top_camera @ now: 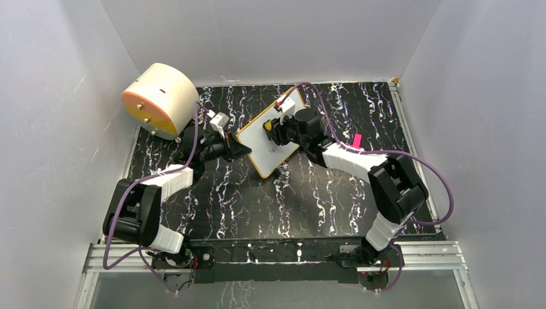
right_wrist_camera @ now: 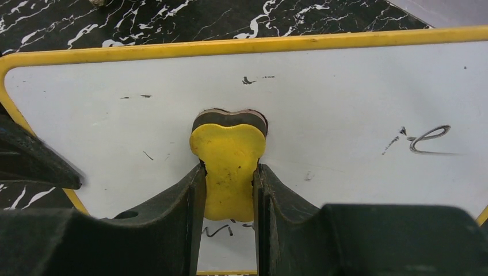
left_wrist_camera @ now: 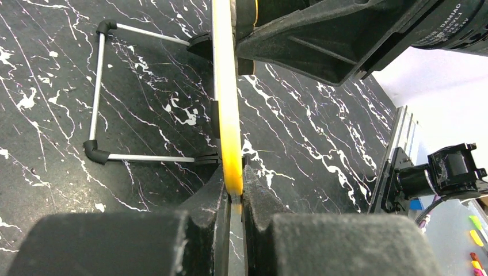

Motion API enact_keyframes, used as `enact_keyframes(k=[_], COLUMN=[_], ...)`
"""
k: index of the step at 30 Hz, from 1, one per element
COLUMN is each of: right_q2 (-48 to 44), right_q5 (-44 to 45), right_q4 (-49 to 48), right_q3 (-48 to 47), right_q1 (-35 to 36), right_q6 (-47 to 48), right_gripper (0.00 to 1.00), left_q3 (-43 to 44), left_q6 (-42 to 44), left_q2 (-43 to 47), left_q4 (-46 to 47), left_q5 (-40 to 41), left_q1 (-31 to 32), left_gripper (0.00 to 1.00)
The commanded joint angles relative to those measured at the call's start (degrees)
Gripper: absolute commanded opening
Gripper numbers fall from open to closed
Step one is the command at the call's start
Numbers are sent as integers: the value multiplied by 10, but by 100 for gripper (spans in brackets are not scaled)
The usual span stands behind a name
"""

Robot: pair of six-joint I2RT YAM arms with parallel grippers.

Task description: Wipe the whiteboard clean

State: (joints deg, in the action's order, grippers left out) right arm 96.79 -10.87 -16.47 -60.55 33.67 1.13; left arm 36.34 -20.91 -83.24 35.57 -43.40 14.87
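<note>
Yellow eraser [right_wrist_camera: 228,152], pinched in the right gripper [right_wrist_camera: 229,172], pressed against the whiteboard [right_wrist_camera: 345,98]; left gripper [left_wrist_camera: 232,192] clamps the board's yellow edge.

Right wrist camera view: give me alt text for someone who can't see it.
The right claw grips a yellow eraser, holding its dark pad against the whiteboard. The white surface, edged by a yellow frame, is mostly clean, with a dark squiggle at right and faint specks near the top. Black marbled table shows beyond.

Cream cylinder [top_camera: 161,100], black marbled table [top_camera: 257,206]
</note>
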Motion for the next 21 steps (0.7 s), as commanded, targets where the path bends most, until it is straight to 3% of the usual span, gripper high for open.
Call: enact_keyframes(k=[1,11,21], right_q2=[3,65,34], right_q5=[36,27,5], right_q4=[-25,14,20], right_q3=[-24,-98,-90], right_q1=[-13,-88,-6], right_q6=[28,20,29], right_gripper=[21,21,22], left_q3=[-17,-14,-9], left_q6=[27,39,44], left_q2=[-6,-2,-8], left_q4=[-13,-32,-40], left_q5=[-42,-36,-32], left_q1=[13,14,18], left_gripper=[0,0,0])
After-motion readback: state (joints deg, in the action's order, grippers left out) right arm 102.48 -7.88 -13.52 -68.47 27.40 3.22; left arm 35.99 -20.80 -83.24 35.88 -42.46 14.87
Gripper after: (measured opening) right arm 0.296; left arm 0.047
